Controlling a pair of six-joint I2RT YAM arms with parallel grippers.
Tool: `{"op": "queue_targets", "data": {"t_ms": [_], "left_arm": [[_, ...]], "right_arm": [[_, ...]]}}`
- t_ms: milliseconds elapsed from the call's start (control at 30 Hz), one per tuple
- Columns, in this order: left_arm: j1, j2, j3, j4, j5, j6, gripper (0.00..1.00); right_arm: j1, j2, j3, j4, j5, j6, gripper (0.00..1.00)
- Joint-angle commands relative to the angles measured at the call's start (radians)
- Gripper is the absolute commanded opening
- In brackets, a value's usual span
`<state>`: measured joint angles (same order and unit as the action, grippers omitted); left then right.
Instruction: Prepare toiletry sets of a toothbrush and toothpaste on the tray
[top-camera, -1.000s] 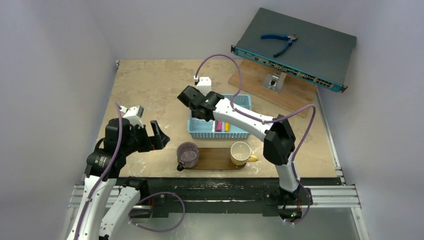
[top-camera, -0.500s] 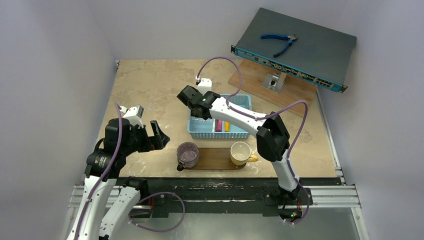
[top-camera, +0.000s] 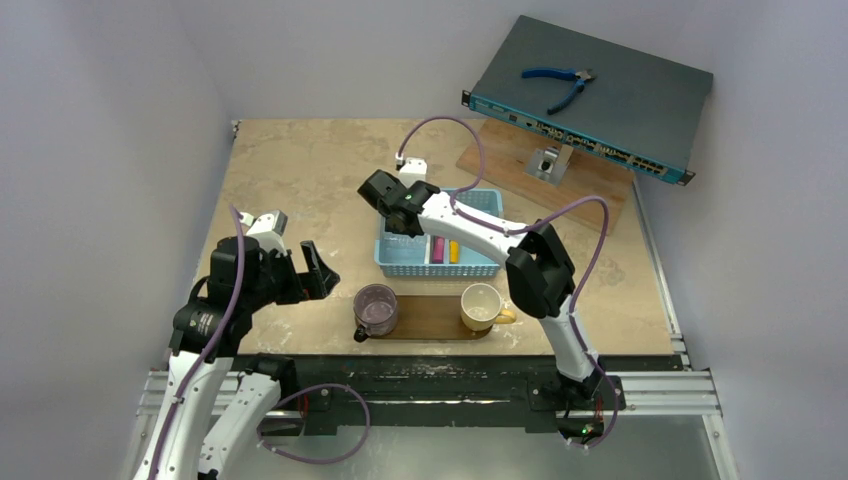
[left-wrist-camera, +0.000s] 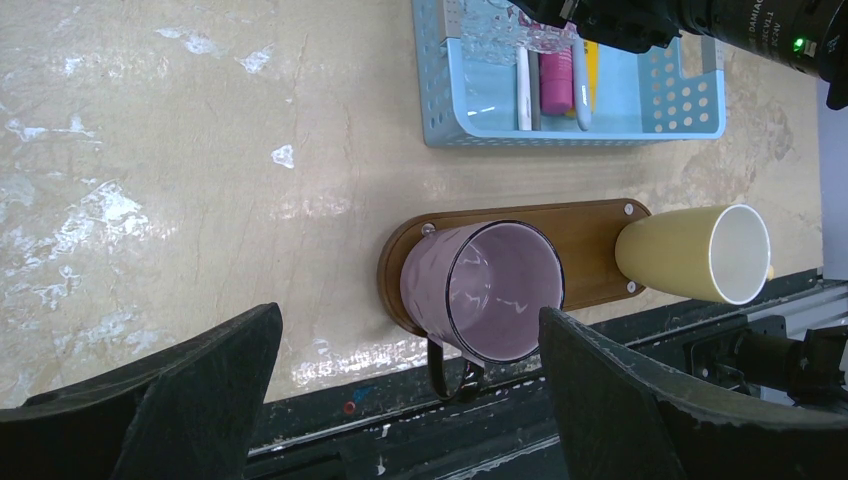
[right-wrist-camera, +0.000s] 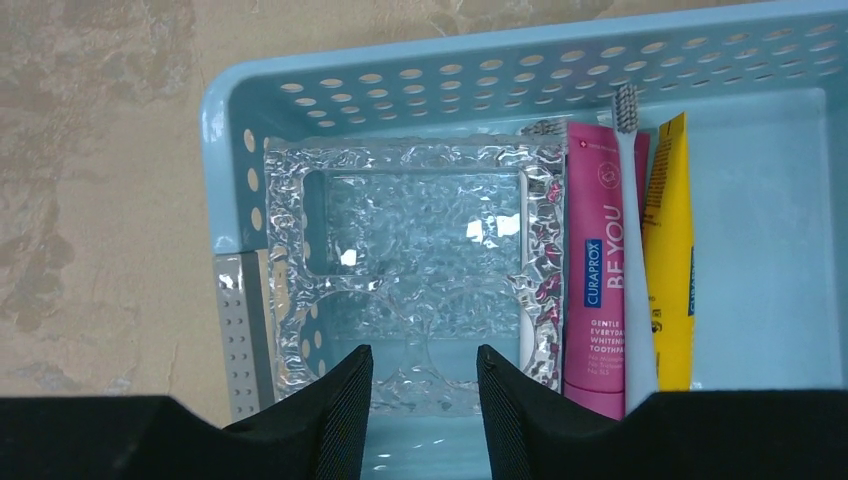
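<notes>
The dark oval tray (top-camera: 430, 316) (left-wrist-camera: 590, 250) lies near the front edge, with a purple cup (top-camera: 376, 308) (left-wrist-camera: 495, 290) and a cream cup (top-camera: 481, 305) (left-wrist-camera: 700, 252) on its ends. A pink tube (right-wrist-camera: 598, 270) (top-camera: 437, 249), a yellow tube (right-wrist-camera: 668, 270) (top-camera: 453, 251) and a pale toothbrush (right-wrist-camera: 632, 250) lie in the light-blue basket (right-wrist-camera: 500, 70) (top-camera: 482, 201). My right gripper (right-wrist-camera: 425, 350) (top-camera: 393, 198) reaches into the basket's left half, closing on a clear crinkled plastic piece (right-wrist-camera: 420, 230). My left gripper (left-wrist-camera: 410, 320) (top-camera: 293, 248) hangs open left of the tray, holding nothing.
A blue-grey network box (top-camera: 590, 90) with blue pliers (top-camera: 560, 85) on top stands at the back right, over a lighter wooden board (top-camera: 590, 200). Grey walls close in the table on the left, back and right.
The right gripper has shifted slightly toward the back of the basket and its jaws narrowed a little. The left arm has not moved.
</notes>
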<state>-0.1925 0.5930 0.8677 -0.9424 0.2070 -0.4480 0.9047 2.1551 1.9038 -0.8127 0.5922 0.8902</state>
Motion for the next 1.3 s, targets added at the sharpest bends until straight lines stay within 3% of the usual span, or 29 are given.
{"op": "queue_targets", "data": {"t_ms": [0, 467, 733, 933, 1267], "left_arm": [[-0.004, -0.001, -0.009, 0.039, 0.014, 0.023, 1.0], [-0.004, 0.005, -0.008, 0.04, 0.015, 0.023, 1.0], [-0.004, 0.007, -0.009, 0.042, 0.017, 0.023, 1.0], [-0.004, 0.008, -0.008, 0.042, 0.017, 0.023, 1.0], [-0.004, 0.007, -0.009, 0.039, 0.013, 0.024, 1.0]], "right_arm": [[-0.01, 0.0, 0.037, 0.033, 0.003, 0.013, 0.44], [-0.016, 0.048, 0.049, 0.04, -0.015, -0.005, 0.39], [-0.016, 0.043, 0.04, 0.046, -0.015, -0.02, 0.22], [-0.016, 0.009, 0.027, 0.052, 0.002, -0.033, 0.0], [-0.016, -0.079, -0.017, 0.096, 0.045, -0.077, 0.0]]}}
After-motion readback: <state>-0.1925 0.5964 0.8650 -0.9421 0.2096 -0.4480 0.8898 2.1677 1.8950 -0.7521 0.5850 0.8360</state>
